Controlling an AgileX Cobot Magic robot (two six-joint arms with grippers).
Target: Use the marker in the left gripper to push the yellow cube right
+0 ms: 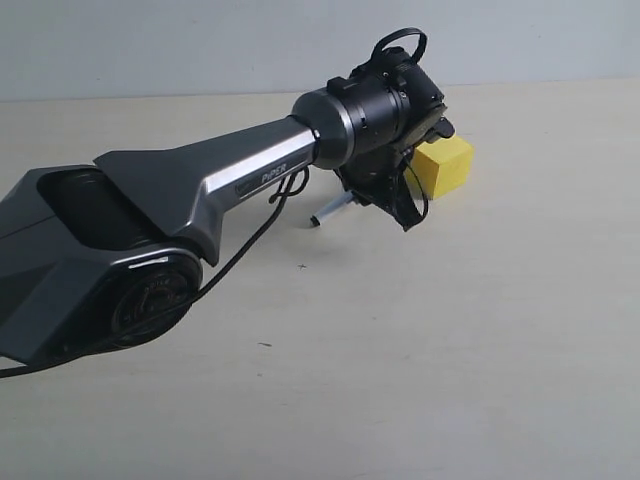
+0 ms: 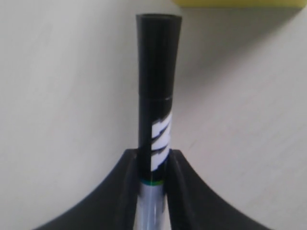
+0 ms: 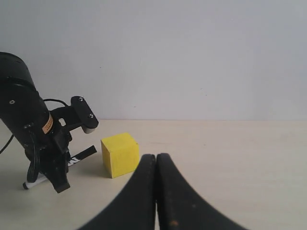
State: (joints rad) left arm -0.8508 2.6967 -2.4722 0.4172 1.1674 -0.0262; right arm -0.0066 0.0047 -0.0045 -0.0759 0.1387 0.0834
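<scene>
The pale counter [image 1: 450, 350] takes up nearly everything, running back to a plain light wall [image 1: 200, 40]. Across its left side stretches the big grey and silver left arm [image 1: 230, 180], black cables trailing beneath it. Its wrist bends down toward the far middle of the counter.

At the end of that arm, the left hand [image 2: 153, 158] is clenched around the marker [image 2: 157, 72], with the two black fingers [image 2: 127, 191] pinching the barrel on either side. The right hand [image 3: 156, 160] sits high over the near counter with its two fingertips pressed together and nothing between them.

The yellow cube [image 1: 447, 165] rests flat on the counter just to the right of the left hand. The marker sticks out of the grip both ways. Its black cap points at the cube and stops just short of it, with a thin strip of counter showing between them. Its other end pokes out on the left, low near the surface.
</scene>
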